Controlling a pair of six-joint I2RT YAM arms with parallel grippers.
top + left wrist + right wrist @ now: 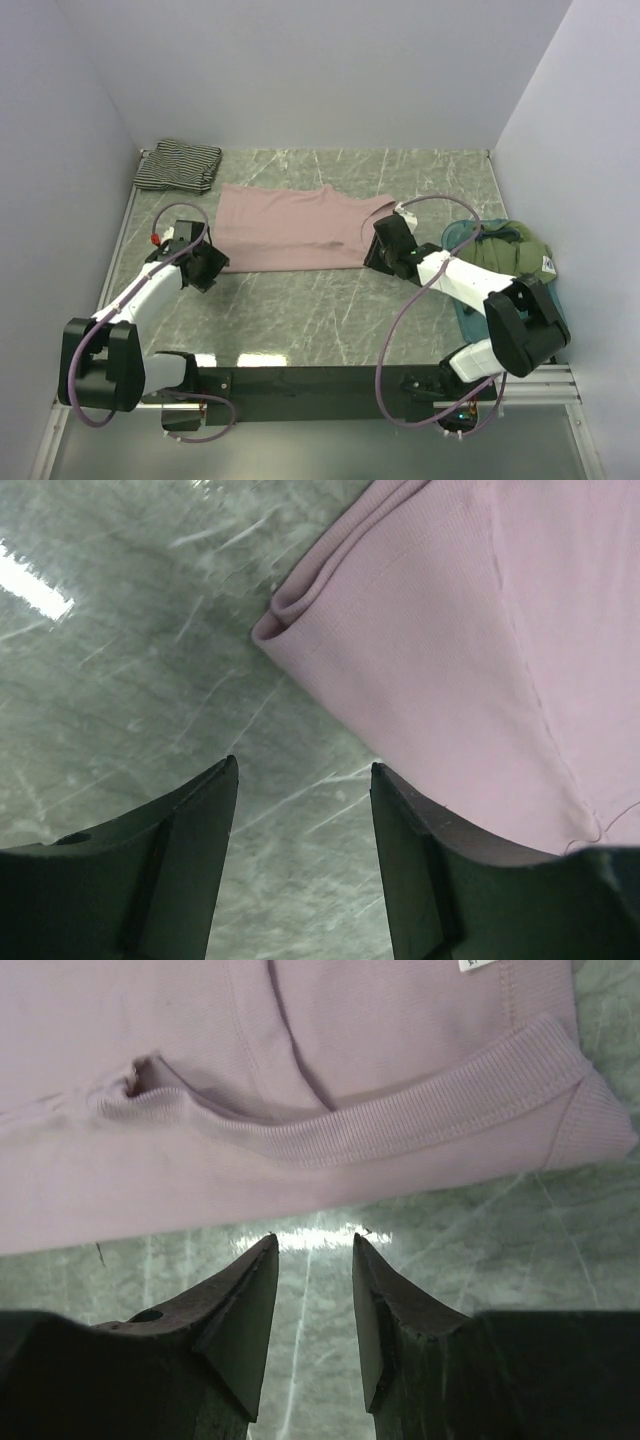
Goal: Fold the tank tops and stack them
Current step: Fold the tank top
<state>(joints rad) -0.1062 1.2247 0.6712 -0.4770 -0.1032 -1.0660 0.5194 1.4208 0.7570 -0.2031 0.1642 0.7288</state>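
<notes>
The mauve-pink tank top (295,228) lies flat across the middle of the table, folded lengthwise. The striped tank top (179,165) lies folded at the far left corner. My left gripper (212,266) is open and empty just off the pink top's near left corner; in the left wrist view the pink top (480,640) lies beyond my right finger. My right gripper (378,252) is open and empty at the pink top's near right edge; in the right wrist view its ribbed armhole edge lies just ahead of my fingertips (268,1250).
A teal tray (470,300) at the right holds an olive-green garment (515,250). White walls close in the table on three sides. The marble tabletop (300,310) stretches between the arms.
</notes>
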